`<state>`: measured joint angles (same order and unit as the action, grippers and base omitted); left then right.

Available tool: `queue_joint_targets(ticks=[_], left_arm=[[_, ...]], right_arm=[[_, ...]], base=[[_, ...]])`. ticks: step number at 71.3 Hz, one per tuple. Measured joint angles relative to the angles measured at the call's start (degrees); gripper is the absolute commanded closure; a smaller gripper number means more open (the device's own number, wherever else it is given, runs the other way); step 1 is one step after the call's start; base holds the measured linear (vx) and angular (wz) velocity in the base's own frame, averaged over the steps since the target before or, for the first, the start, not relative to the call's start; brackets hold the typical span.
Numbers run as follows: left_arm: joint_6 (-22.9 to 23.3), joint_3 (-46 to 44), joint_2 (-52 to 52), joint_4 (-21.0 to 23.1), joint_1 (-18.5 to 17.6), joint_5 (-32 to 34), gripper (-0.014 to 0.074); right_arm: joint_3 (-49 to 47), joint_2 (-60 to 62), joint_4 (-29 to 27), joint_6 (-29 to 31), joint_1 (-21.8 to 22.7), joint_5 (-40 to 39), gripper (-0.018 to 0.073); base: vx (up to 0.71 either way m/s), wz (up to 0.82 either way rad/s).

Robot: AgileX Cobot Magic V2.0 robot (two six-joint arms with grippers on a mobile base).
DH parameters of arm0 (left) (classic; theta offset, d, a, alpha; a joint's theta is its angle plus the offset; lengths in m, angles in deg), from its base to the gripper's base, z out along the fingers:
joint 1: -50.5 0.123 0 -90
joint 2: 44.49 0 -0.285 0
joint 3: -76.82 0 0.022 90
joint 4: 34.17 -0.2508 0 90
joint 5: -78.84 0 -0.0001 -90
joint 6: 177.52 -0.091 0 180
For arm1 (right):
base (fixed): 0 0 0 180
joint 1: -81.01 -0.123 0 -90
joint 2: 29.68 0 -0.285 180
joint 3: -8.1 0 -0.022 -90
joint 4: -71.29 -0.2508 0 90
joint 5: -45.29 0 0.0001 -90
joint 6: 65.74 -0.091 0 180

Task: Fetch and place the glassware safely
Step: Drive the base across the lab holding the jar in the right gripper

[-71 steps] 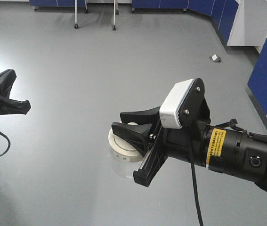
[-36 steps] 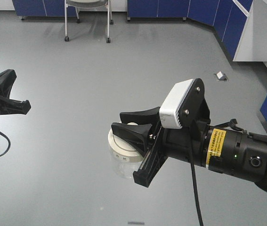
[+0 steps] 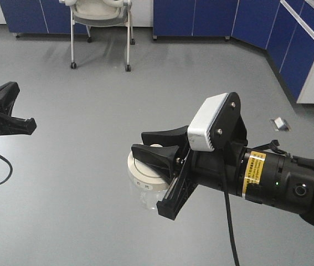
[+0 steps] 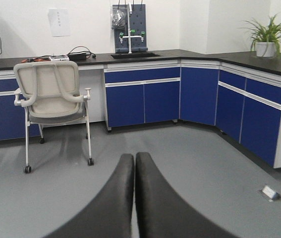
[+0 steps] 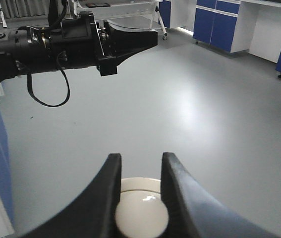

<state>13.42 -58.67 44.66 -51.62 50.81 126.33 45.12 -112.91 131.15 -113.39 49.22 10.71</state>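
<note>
The right claw [image 3: 140,142] is clenched on the round knob of the cream-lidded glass jar [image 3: 143,176], one finger on each side of it. The jar hangs below the fingers over the grey floor [image 3: 90,166], at the lower centre of the front view. At that view's left edge the left claw [image 4: 134,156] grasps nothing, and its two fingers are pressed together. A pale chair [image 4: 51,94] stands before the blue cabinets [image 4: 140,101] at the upper left.
</note>
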Motion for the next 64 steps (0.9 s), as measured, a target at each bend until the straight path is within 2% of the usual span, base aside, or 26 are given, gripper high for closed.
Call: queue_joint_targets(ticks=[64], left_arm=[[0.0,0.0,0.0,0.0,0.0,0.0,0.0594]], right_arm=[[0.0,0.0,0.0,0.0,0.0,0.17,0.0559]], base=[[0.71,0.0]])
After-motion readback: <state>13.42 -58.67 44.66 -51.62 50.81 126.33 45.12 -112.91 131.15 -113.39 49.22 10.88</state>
